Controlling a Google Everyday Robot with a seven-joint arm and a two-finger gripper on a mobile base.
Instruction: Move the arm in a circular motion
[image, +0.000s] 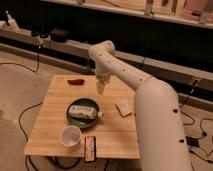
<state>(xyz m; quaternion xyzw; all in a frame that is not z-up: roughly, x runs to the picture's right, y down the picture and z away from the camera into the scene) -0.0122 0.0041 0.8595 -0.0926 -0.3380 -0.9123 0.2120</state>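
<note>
One view on record, the camera view. The arm (125, 75) enters from the lower right as thick white segments, rises to a rounded elbow over the far edge of the tabletop (52, 107), then turns down to the narrow pale end effector (101, 88). The end effector points down over the far middle of the tabletop. It sits right of a small reddish item (76, 81), beyond the green plate (69, 115) and left of a pale square piece (123, 107), apart from all three.

Progress: a single pose shows neither the arc covered nor the direction of travel. Judged from this pose, the arm is somewhere on its loop above the tabletop. The fraction done and the fraction left are undetermined.

Hidden or unclear:
- Whether the end effector is apart or together: cannot tell. Nothing is visibly carried.
- There is a clear gap between the tip and the wood. It appears to hover.
- The arm's base is cut off at the lower right.
- The bottle (84, 111) on the plate, the white cup (70, 136) and the dark bar (90, 148) at the front edge have no readable labels.
</note>
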